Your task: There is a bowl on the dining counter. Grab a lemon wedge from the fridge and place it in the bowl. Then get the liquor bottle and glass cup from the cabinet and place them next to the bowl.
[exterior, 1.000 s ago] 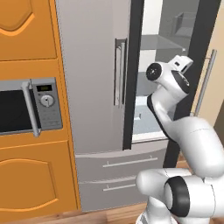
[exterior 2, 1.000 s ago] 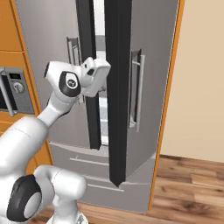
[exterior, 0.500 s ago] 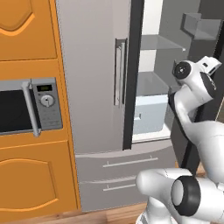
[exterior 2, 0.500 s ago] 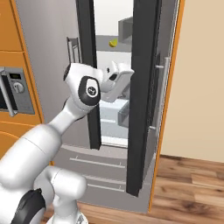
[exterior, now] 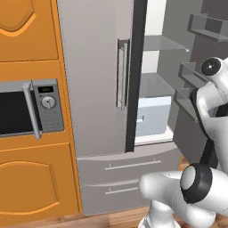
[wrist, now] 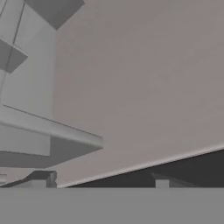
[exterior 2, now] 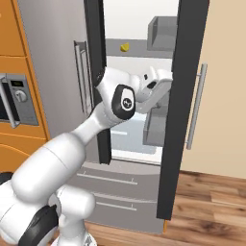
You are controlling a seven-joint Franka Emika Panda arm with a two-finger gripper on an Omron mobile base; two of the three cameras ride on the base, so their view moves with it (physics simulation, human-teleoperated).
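Observation:
The fridge (exterior: 93,89) stands with its right door (exterior 2: 185,96) swung wide. A yellow lemon wedge (exterior 2: 124,47) lies on an upper shelf inside. My gripper (exterior 2: 162,86) is in the opening below that shelf, turned toward the inner face of the open door. In the hand view the gripper (wrist: 101,183) is close to the door's grey lining (wrist: 144,78). Its two fingertips (wrist: 41,179) stand apart with nothing between them, so it is open. The bowl, liquor bottle, glass cup and cabinet are out of view.
A microwave (exterior: 26,107) sits in orange cabinetry left of the fridge. Grey door bins (exterior 2: 163,31) jut from the open door. A pale crisper drawer (exterior: 153,116) fills the lower fridge, with freezer drawers (exterior: 120,178) beneath. Wood floor (exterior 2: 206,202) and a beige wall lie to the right.
The right fridge door has swung from a narrow gap to wide open. My hand has travelled right with it, from the door's edge to its inner side.

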